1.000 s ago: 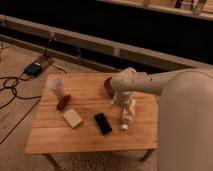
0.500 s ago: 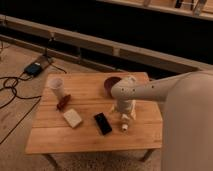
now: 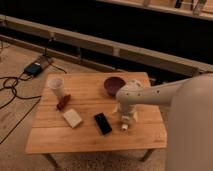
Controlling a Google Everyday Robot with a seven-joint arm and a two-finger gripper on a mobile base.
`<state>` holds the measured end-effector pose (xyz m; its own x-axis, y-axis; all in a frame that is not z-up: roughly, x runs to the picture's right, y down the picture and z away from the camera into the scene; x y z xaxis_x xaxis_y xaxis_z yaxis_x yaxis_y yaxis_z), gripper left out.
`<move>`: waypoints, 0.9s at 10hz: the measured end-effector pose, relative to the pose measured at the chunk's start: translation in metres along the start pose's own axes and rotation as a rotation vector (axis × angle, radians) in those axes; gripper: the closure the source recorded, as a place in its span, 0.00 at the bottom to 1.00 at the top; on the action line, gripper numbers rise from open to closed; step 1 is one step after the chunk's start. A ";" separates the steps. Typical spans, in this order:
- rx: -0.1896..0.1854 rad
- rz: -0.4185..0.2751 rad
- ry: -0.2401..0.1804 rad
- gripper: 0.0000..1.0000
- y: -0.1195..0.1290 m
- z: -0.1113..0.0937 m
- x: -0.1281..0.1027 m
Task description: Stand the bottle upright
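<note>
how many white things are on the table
3: the cup at back left, the block at front left, the bottle front right, partly under the open end effector. More may be hidden.

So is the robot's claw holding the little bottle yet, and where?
Not yet. The claw is down right over the bottle lying near the table's right side, but it is still open.

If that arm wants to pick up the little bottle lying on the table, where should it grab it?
Probably across the bottle's middle, coming straight down from above. It lies on its side on the wooden table, white cap toward the front edge, so its rounded sides face outward. The gripper is already right above it, beside the black phone.
</note>
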<state>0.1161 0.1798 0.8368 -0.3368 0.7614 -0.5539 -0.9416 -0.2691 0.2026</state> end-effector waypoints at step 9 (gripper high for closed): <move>-0.005 -0.005 0.032 0.76 -0.010 0.010 -0.009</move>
<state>0.1282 0.1815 0.8477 -0.3324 0.7435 -0.5802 -0.9431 -0.2688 0.1958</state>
